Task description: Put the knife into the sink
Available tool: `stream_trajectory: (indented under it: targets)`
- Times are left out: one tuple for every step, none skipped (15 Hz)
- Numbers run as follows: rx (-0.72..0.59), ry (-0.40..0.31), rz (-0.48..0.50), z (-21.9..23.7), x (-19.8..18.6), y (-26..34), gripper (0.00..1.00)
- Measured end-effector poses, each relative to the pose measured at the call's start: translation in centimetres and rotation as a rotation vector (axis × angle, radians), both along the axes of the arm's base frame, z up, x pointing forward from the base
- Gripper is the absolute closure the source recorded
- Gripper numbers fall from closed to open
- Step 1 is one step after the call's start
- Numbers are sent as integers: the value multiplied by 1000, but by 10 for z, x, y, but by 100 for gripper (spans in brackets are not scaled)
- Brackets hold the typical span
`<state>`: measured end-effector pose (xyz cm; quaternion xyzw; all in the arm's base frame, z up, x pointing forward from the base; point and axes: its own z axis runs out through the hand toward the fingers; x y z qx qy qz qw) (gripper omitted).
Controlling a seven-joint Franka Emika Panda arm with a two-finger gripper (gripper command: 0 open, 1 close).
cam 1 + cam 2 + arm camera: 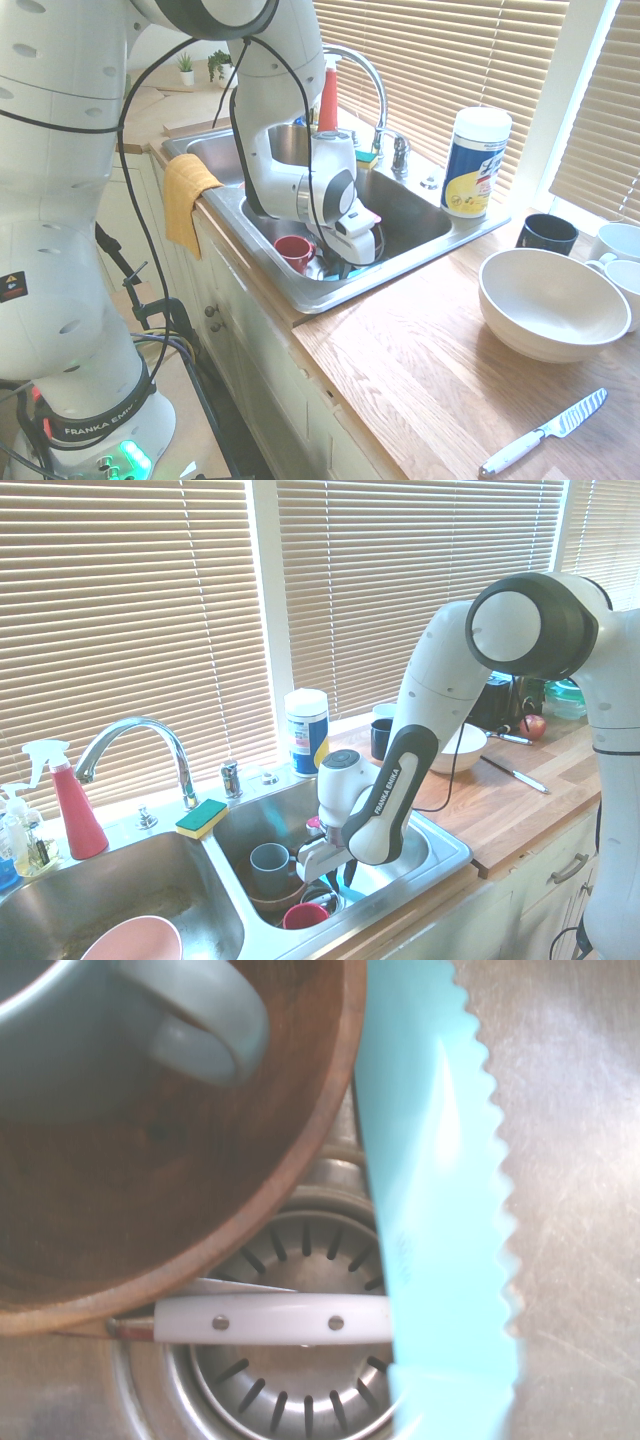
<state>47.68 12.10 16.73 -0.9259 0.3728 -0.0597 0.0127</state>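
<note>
Sunlit window blinds (150, 610) back a kitchen run of wooden counter (430, 360) with a stainless double-basin sink (420, 250) let into it and a curved chrome faucet (135, 742) at its back rim. Over the basin nearer the counter the white arm bends down from above, and its gripper (345, 268) hangs low inside that basin, with dishes crowded under it; from either outside view I cannot tell whether its fingers are spread or closed on anything. Next in size, a white bowl (552, 303) sits on the counter at about 3 o'clock from the gripper in the first exterior view, well apart from it, with a white-handled knife (545, 433) lying toward 5 o'clock near the counter's front edge. A wipes canister (475, 162) stands on the sink rim at about 1 o'clock. Inside the basin, a brown wooden bowl (150, 1210) holds a blue-grey mug (270, 865), and a small red cup (295, 251) sits just beside the gripper at 9 o'clock. In the wrist view another knife (440, 1200), turquoise with a serrated edge, rises from the lower edge of the picture, over the steel basin floor and the drain strainer (290, 1380), just beside the wooden bowl's rim and crossing the end of a white riveted utensil handle (270, 1318) that lies over the drain.
</note>
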Motion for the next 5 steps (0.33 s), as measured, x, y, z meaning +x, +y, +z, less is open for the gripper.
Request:
stream_trajectory:
  targets:
    - [2, -1, -2, 0, 0, -1, 0]
    - [5, -5, -5, 1, -1, -2, 0]
    - [20, -12, -10, 7, -2, -1, 0]
    - [36, -23, 0, 19, -2, -1, 0]
    - [41, -42, 18, 39, -4, 2, 0]
